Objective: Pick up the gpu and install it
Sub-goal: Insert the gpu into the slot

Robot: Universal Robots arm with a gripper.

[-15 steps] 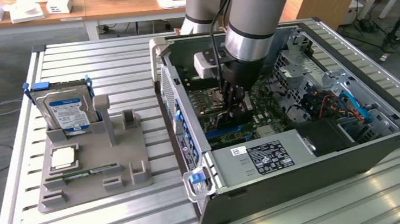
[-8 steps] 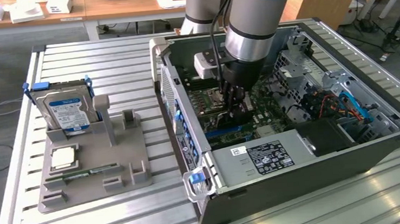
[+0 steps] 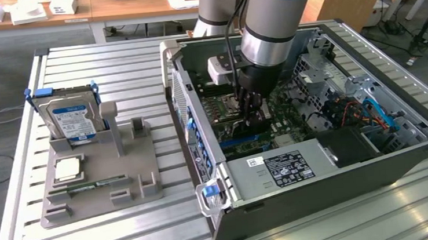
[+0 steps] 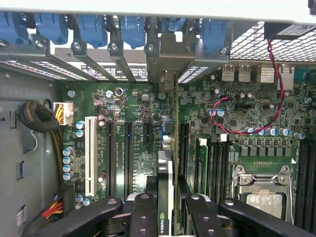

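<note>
Now the gripper (image 4: 169, 205) is deep inside the computer case (image 3: 322, 203), pinching the gpu (image 4: 165, 168) between its fingers. The gpu stands on its edge close to the green board (image 4: 136, 163)

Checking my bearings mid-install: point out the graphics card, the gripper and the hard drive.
graphics card (image 4: 166, 180): wrist view, on its edge facing the camera.
gripper (image 4: 170, 210): wrist view, midway between its fingertips.
hard drive (image 3: 73, 122): exterior view, on its blue-white label.

We see the arm (image 3: 268, 28) reach into the open computer case (image 3: 321, 186), its hand (image 3: 250, 114) holding the dark gpu (image 3: 247, 127) above the motherboard (image 3: 224, 104), a hard drive (image 3: 73, 120) upright in the grey holder (image 3: 103, 188) nearby.
</note>
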